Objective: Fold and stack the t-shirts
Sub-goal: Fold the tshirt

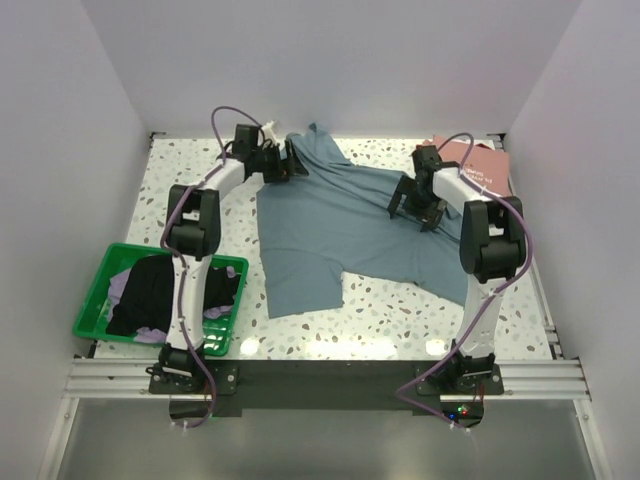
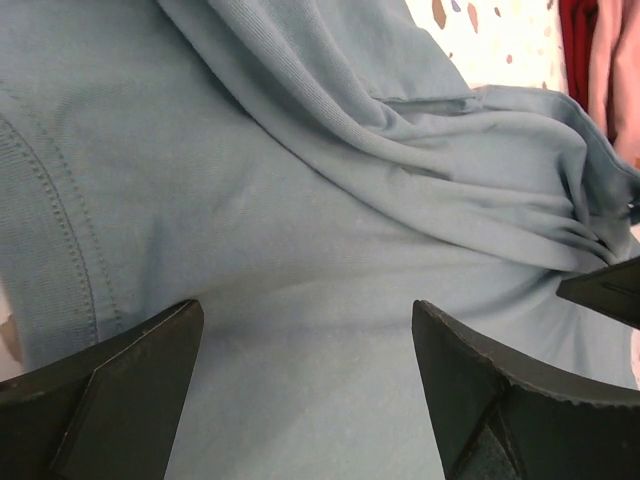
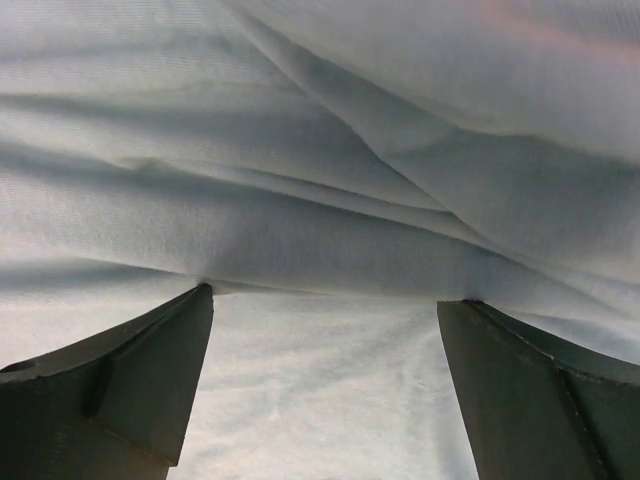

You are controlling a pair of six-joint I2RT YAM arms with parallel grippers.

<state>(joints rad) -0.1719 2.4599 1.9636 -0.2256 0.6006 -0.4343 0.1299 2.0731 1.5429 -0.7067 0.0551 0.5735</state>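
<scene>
While both arms hang over the speckled table (image 1: 390, 320), neither has cloth clamped. L→R, top view first.

Green basket (image 1: 92, 300): well to the near side of the left gripper (image 1: 283, 165), beside the L arm's base. Holds the black shirt (image 1: 150, 290) heaped on the lavender shirt (image 1: 118, 288); the lavender shows at the edges only.

Left gripper: jaws wide apart, low over the far-L part of the grey-blue shirt (image 1: 330, 225). Wrist cam: both fingers (image 2: 130, 370) spread, smooth cloth betw. & below them, stitched hem band just L of the L finger. A bunched fold runs ahead of the tips toward the R. Past that fold, far R, a strip of the dark red shirt (image 2: 572, 30) w/ pink beside it. Can't tell if the tips touch the cloth.

Grey-blue shirt: spread betw. the two grippers, mostly flat, one sleeve pointing away past the left gripper, wrinkled toward the right gripper (image 1: 413, 212).

Right gripper: jaws wide apart, down on the shirt's R part. Wrist cam: fingers (image 3: 130, 370) spread, ridge of folds straight ahead, tips appear to meet its base. Nothing pinched.

Pink shirt (image 1: 478, 165): folded flat, beyond & R of the right gripper, apart from it. Small print on it, illegible.
</scene>
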